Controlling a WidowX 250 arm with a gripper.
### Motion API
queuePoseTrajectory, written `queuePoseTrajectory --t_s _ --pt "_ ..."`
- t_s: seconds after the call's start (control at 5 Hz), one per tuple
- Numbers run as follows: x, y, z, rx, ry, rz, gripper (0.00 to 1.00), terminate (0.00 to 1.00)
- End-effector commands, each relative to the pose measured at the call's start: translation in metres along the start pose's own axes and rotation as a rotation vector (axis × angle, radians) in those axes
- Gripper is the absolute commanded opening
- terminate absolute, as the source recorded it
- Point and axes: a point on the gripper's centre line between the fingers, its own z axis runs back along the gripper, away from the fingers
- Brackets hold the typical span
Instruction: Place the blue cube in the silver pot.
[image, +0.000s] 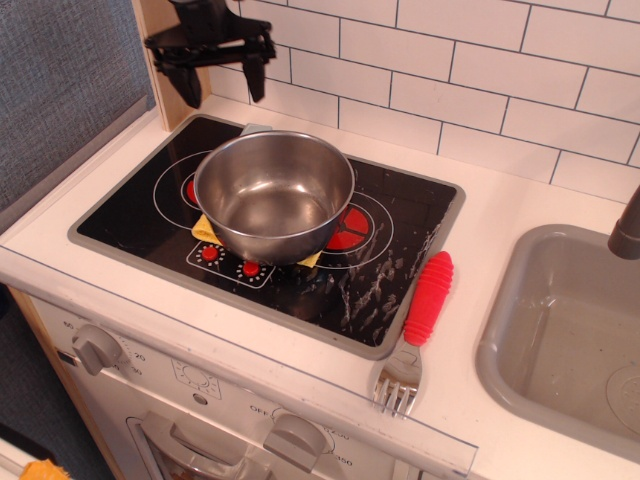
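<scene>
- The black claw (222, 82) is seen spread wide and empty, hung above the back left corner of the black glass hob (395, 255).
- Just behind the rim of the round shiny silver pot (273, 194), a small pale grey-blue cube (254, 129) is partly hidden.
- The pot is set on a yellow cloth (207, 228).
- A red-handled metal fork (414, 332) is laid on the white desk (490, 215), beside the grey sink basin (560, 330).

White counter (500, 215): black hob (400, 270) inset; red-handled fork (415, 330) beside; grey sink (560, 340), possibly empty.
</scene>
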Motion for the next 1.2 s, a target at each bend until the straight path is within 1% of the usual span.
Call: queuePoseTrajectory --t_s 0.0,0.2,0.4,0.6,0.8,1.0 --pt "-0.003 -0.022 -0.003 -0.024 -0.002 -0.031 1.0 0.0" --pt "-0.005 -0.026 -0.015 -0.004 0.009 -0.04 1.0 0.0" --pt "-0.005 -0.021 -0.022 0.025 0.017 -0.026 1.0 0.0" --pt "-0.003 -0.018 -0.025 0.09 0.027 -0.065 0.0 0.0" --pt "-0.003 -0.016 -0.026 0.092 0.019 -0.064 0.0 0.0" --pt "-0.003 -0.013 -0.023 0.08 0.006 -0.052 0.0 0.0"
